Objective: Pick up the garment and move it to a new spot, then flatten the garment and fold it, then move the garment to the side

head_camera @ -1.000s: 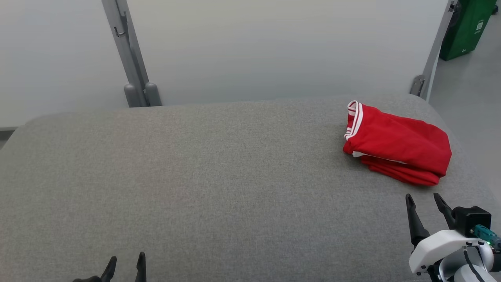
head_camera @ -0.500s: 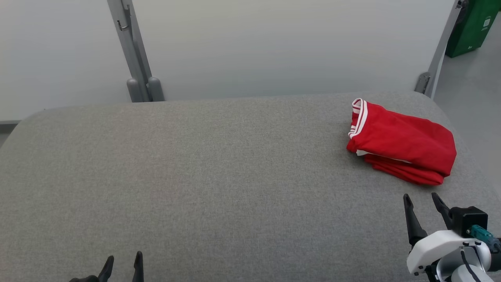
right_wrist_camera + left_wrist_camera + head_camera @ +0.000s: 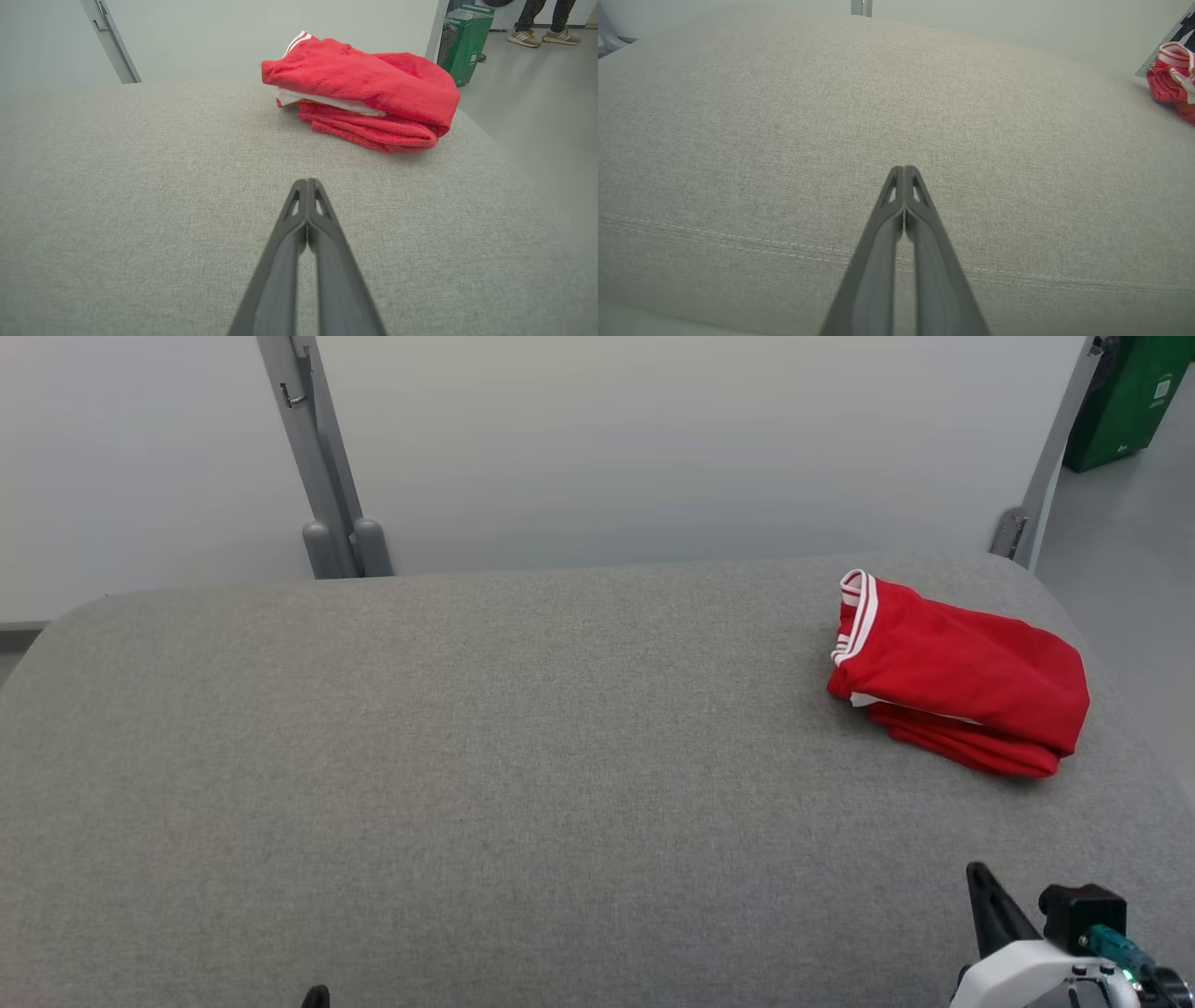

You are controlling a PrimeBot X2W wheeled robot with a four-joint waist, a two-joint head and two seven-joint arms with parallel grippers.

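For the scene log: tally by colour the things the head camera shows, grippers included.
Red: 1, the garment
Grey: 3, the table, the left post, the right post
Green: 1, the bin
Black: 2, the left gripper, the right gripper
Total: 7

A green bin (image 3: 1123,411) stands beyond the grey padded table (image 3: 467,756).

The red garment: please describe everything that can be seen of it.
The red garment is a loosely folded bundle of soft, fleecy-looking cloth. A band with white stripes trims its left end, and a white layer peeks out between the folds. It lies near the far right corner of the grey cloth surface, which alone touches it.
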